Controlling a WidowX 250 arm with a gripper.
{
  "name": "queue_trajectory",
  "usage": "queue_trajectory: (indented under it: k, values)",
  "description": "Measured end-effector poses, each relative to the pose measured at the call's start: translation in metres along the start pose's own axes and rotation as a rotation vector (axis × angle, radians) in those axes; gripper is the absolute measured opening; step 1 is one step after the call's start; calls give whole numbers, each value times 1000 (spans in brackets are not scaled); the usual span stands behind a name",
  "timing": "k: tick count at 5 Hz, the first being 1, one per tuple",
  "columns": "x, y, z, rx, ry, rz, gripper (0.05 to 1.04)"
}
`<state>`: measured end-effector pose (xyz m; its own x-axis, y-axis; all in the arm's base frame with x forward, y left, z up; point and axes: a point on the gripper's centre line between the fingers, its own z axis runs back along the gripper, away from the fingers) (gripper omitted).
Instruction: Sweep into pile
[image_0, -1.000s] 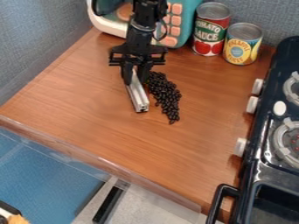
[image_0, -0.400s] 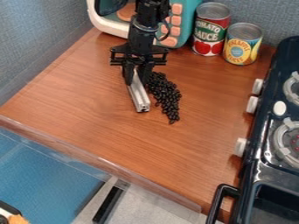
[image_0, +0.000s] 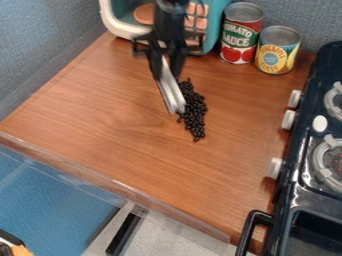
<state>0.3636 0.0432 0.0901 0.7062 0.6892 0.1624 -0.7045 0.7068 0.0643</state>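
- Wood-grain counter (image_0: 100, 110), blue-grey wall behind; toy oven (image_0: 217, 25), red can (image_0: 242, 37) and yellow can (image_0: 277, 52) along the back, stove (image_0: 290, 192) at the view's right.
- Dark beans (image_0: 195, 115): long, narrow heap mid-counter, just beside the metal bar's (image_0: 171, 92) lower end.
- Risk: bar's lower end seems high on the heap; a push from here could skim over the lower beans or split the strip. Clearance under bar: cannot tell.
- Risk: a fast or hard stroke may scatter beans toward the stove; narrow hold may let the bar twist against them.
- Pose: arm (image_0: 170, 22) enters at the top edge, gripper (image_0: 167, 71) hanging downward, narrowed around the bar's upper part; bar slants down and rightward in view.
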Motion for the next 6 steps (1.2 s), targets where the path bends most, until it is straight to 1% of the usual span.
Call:
queue_trajectory:
  k: [1,2,3,4,5,6]
  values:
    - [7,21,2,33,-36,40,333]
    - [16,36,2,89,-62,60,333]
    - [16,38,-31,158,-38,48,333]
    - [7,35,-61,197,20,3,333]
    - [4,28,-71,174,54,-11,333]
    - [11,28,-71,147,78,0,333]
